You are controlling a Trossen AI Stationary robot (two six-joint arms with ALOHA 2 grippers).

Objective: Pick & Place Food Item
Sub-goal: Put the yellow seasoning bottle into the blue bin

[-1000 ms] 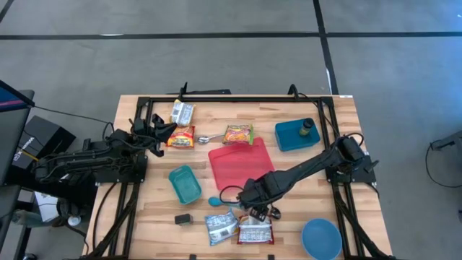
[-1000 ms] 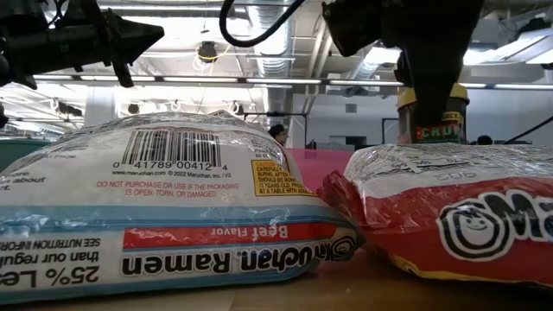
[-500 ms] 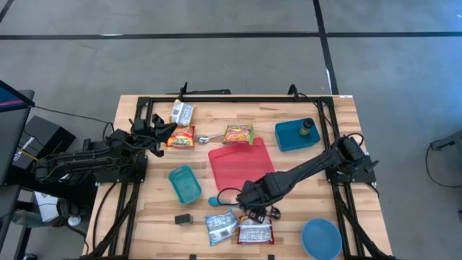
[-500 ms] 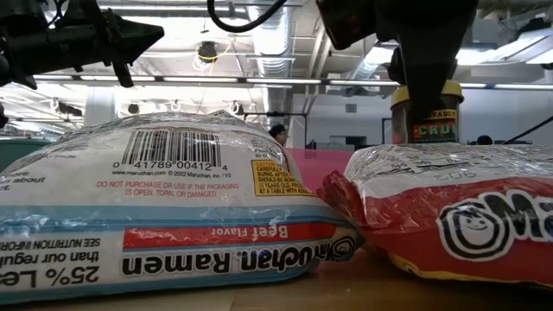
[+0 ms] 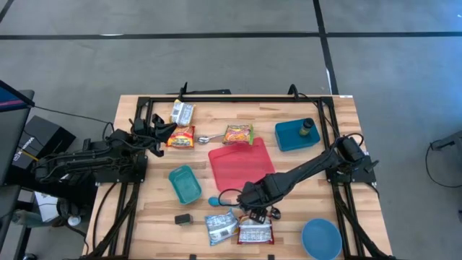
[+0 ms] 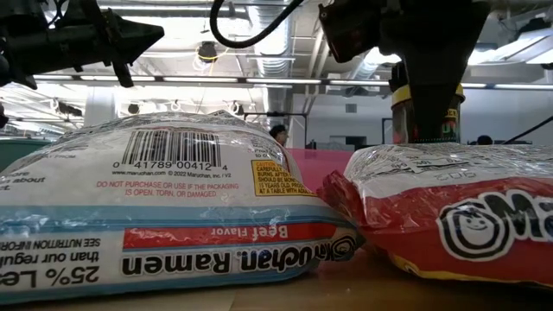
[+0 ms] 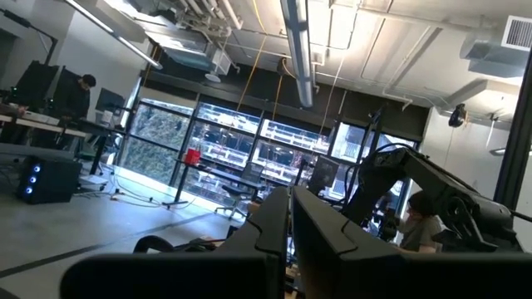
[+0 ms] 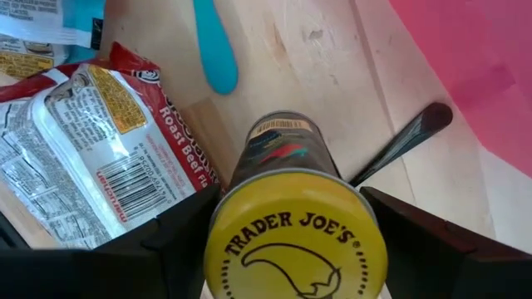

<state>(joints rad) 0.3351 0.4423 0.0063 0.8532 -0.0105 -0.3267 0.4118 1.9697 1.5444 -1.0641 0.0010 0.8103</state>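
wooden table (image 5: 303,195) on a grey concrete floor, black frame rails around its edges, open workshop room behind in the low view. largest to smallest: red cutting mat (image 5: 240,165) lies flat at the table's middle. blue bowl (image 5: 321,239) sits at the near right corner. teal container (image 5: 296,135) near the far right edge holds a small bottle, so that looks like a drop spot for food items, a guess. teal tray (image 5: 185,183) sits left of the mat. two ramen packs lie side by side at the near edge, blue ramen pack (image 6: 164,207) and red ramen pack (image 6: 449,212). more snack packs and a spoon lie along the far edge.

right gripper (image 5: 257,203) reaches across the table to just beyond the red pack, jaws closed on the trader joe's canister (image 8: 295,224) from both sides, yellow lid toward the wrist camera. canister is upright, on the wood beside the red pack, not lifted. blue spoon (image 8: 215,51) lies on the wood past it.

left gripper (image 5: 160,128) waits near the far left corner, fingers close together, nothing between them.
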